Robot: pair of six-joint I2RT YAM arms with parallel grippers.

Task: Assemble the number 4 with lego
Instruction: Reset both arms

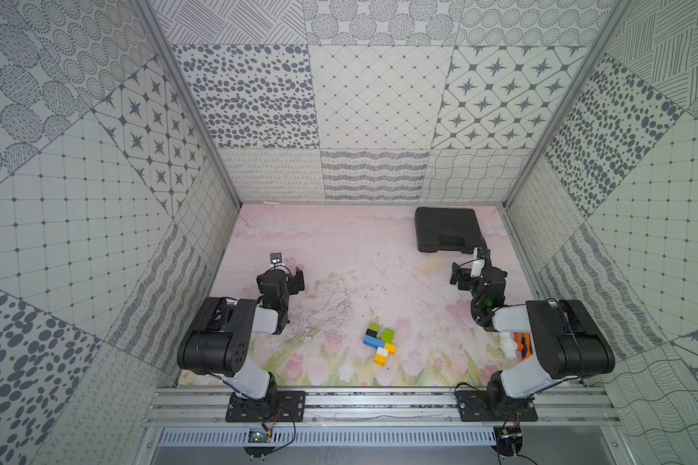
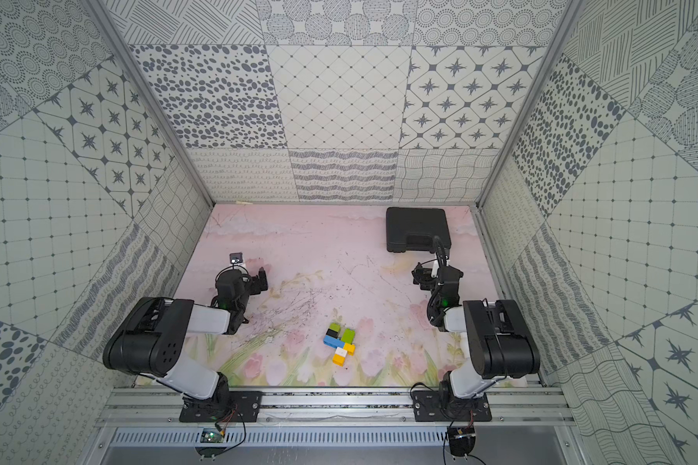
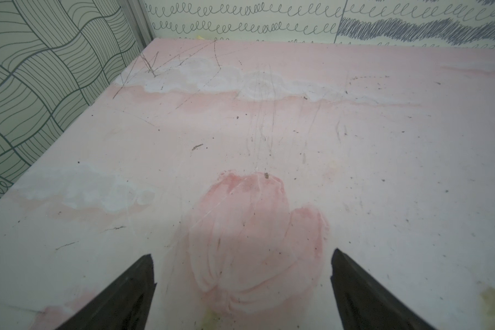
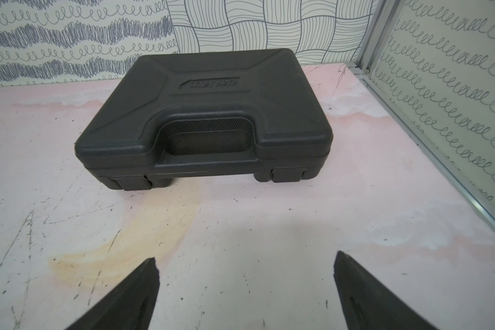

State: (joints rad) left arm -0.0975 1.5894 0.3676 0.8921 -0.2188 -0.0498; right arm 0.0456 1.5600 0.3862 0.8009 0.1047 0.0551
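Top views, figure: in both top views we see the flat multicoloured number 4 [image 1: 379, 344] [image 2: 340, 344], made of joined green, black, blue, yellow and white plastic lego bricks. It lies on the pink flower-printed table [image 1: 339, 249], near the front edge.
Top views, arms: the left gripper [image 1: 297, 277] and right gripper [image 1: 458, 277] hang well beyond it, one to either side, each with jaws spread wide and empty.
Left wrist: the left gripper [image 3: 242, 254] frames only bare table; no brick shows.
Right wrist: the right gripper [image 4: 246, 258] faces the large black plastic hard case [image 4: 203, 114]; no brick shows.
Bearing: we judge the figure sits behind both sets of fingers, toward the arm bases, its stem running roughly front to back. Neither arm is clearly nearer.
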